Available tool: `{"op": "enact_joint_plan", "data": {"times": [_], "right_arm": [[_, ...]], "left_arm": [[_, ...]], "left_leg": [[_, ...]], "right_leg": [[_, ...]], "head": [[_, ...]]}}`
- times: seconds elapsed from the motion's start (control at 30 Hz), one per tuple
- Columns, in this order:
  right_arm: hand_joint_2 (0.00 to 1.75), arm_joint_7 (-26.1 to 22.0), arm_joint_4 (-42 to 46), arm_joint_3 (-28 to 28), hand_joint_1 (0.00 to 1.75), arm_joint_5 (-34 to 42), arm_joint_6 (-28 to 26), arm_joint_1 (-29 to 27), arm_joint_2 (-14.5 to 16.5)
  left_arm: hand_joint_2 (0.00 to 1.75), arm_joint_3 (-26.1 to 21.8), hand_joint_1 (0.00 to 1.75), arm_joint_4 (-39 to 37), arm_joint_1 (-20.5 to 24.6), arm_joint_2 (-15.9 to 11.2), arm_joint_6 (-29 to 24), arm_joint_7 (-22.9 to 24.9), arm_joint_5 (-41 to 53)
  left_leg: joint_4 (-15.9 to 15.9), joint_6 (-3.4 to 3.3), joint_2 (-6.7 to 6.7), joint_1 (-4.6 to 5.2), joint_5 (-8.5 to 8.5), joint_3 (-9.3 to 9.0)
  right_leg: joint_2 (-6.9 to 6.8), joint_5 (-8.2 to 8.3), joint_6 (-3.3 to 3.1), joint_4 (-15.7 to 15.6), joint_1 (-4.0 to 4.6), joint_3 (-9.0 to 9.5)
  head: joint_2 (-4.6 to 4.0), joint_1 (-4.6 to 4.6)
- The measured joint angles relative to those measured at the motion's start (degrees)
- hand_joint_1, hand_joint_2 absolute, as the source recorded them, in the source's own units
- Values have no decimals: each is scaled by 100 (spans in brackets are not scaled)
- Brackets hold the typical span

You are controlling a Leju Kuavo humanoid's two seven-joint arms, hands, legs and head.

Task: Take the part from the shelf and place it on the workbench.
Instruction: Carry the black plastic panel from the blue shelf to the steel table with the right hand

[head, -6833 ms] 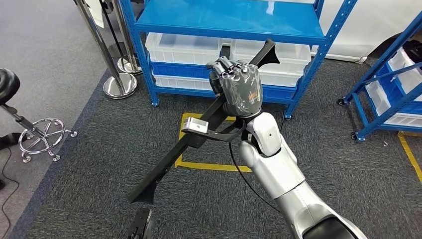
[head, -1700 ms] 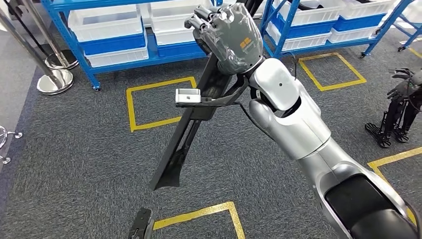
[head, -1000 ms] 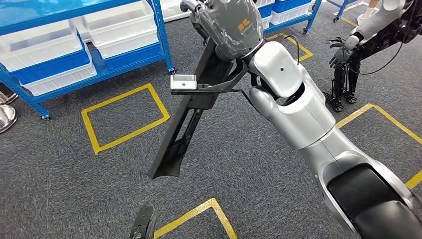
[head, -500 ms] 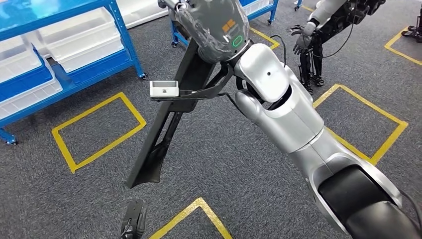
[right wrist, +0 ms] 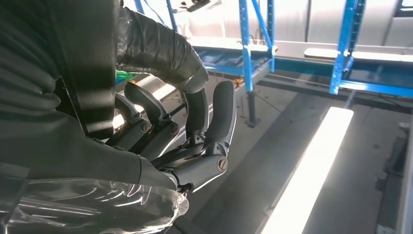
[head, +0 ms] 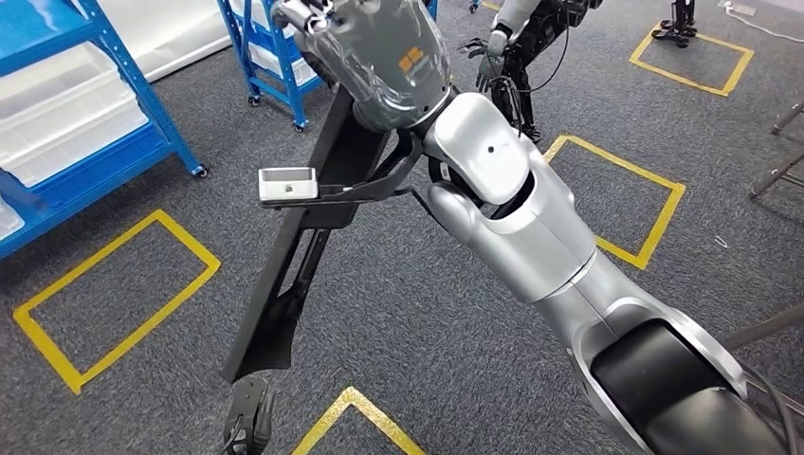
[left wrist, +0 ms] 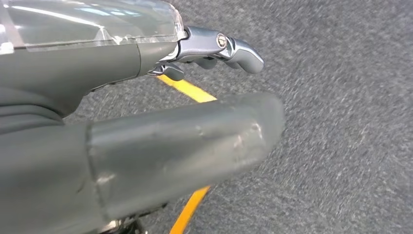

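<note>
Grey carpet point(head: 398, 313) marked with yellow tape rectangles point(head: 104, 294) forms the floor in the head view, with blue shelving point(head: 104, 104) holding pale bins at the upper left and a second blue rack point(head: 270, 47) behind the raised arm. Centre frame, the silver right arm point(head: 531, 246) rises from the lower right and ends in the right hand point(head: 379, 57), whose grey back faces the camera; its fingers wrap the upper end of the part point(head: 294, 265), a long black bar that slants down and to the left, its lower tip hanging above the carpet near the left hand point(head: 248, 422), visible as a small dark shape at the bottom edge. A small pale block point(head: 287, 186) on a black bracket projects from the wrist beside the bar. Another robot point(head: 521, 38) stands on the carpet at the top of the frame, and a further taped square point(head: 692, 57) lies at the upper right. Left wrist view: the left hand point(left wrist: 146, 131) hangs over the grey carpet and a yellow tape line point(left wrist: 190, 92), its thick thumb extended, its silver fingers point(left wrist: 219, 46) slightly bent, nothing between them. Right wrist view: the right hand point(right wrist: 160, 126) has its dark fingers point(right wrist: 214, 117) curled toward the thumb around the black part point(right wrist: 92, 63), which crosses the palm; blue shelf uprights point(right wrist: 246, 53) stand behind.
</note>
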State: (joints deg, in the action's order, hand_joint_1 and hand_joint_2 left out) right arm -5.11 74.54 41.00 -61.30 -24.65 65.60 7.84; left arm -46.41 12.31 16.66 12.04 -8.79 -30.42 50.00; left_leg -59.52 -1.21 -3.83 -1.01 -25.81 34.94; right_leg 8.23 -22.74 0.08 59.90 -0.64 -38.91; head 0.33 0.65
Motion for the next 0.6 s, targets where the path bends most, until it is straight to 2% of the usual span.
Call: {"op": "enact_joint_plan", "data": {"times": [0.03,0.1,0.13,0.17,0.2,0.23,0.27,0.3,0.37,0.4,0.43,0.47,0.53,0.6], "right_arm": [[175,-10,-11,-14,175,12,-1,5,-6],[175,-22,-23,-35,175,28,-3,29,-12],[175,-25,-28,-38,175,32,-4,38,-13],[175,-26,-34,-39,175,33,-7,38,-13],[175,-27,-40,-39,175,34,-10,33,-14],[175,-28,-50,-40,175,34,-15,26,-18],[175,-28,-57,-44,175,34,-20,23,-21],[175,-28,-62,-50,175,34,-23,25,-24],[175,-28,-62,-75,175,34,-27,39,-25],[175,-28,-60,-91,175,34,-27,50,-24],[175,-28,-59,-108,175,34,-28,61,-23],[175,-28,-57,-124,175,34,-28,71,-21],[175,-28,-56,-149,175,34,-28,91,-21],[175,-28,-56,-168,175,34,-25,128,-17]], "left_arm": [[0,-1,0,0,-5,17,2,6,3],[0,-4,0,0,-9,46,8,14,9],[0,-6,0,0,-17,46,9,33,19],[0,-7,0,0,-30,45,5,61,30],[0,-8,0,0,-46,41,-3,92,41],[0,-10,0,0,-57,35,-15,120,48],[0,-11,0,0,-61,29,-31,136,47],[0,-14,0,0,-57,25,-44,144,45],[0,-16,0,0,-29,9,-58,155,43],[0,-17,0,0,-13,-4,-61,160,46],[0,-18,0,1,2,-18,-63,167,48],[0,-19,0,1,14,-31,-64,173,51],[0,-21,0,2,40,-34,-64,180,57],[0,-21,0,2,75,-29,-61,179,73]], "left_leg": [[58,-19,69,-9,29,-30],[167,-66,226,-30,83,-91],[183,-81,302,-11,88,-104],[184,-94,380,-1,85,-107],[178,-97,459,6,77,-107],[168,-96,540,9,65,-107],[156,-89,616,9,50,-107],[138,-78,684,9,30,-111],[94,-37,797,21,-21,-117],[73,-9,840,32,-46,-119],[61,22,883,41,-62,-122],[63,54,928,47,-72,-131],[55,122,971,24,-111,-161],[-207,166,767,-4,-316,-69]], "right_leg": [[-43,-7,35,6,10,-12],[-347,-184,82,274,44,-143],[-550,-348,100,581,44,-292],[-677,-513,119,943,29,-472],[-742,-621,141,1257,8,-631],[-776,-639,160,1423,-13,-719],[-802,-553,175,1368,-34,-691],[-846,-389,183,1101,-49,-546],[-1074,-103,166,367,-35,-140],[-1168,-37,139,117,-11,-6],[-1221,-31,107,0,20,50],[-1201,-41,70,-11,54,50],[-1070,-25,3,-49,54,60],[-953,-3,-69,-87,22,86]], "head": [[0,3],[0,12],[0,16],[0,18],[0,19],[0,17],[0,19],[0,17],[0,17],[0,16],[0,16],[0,16],[0,15],[0,13]]}}
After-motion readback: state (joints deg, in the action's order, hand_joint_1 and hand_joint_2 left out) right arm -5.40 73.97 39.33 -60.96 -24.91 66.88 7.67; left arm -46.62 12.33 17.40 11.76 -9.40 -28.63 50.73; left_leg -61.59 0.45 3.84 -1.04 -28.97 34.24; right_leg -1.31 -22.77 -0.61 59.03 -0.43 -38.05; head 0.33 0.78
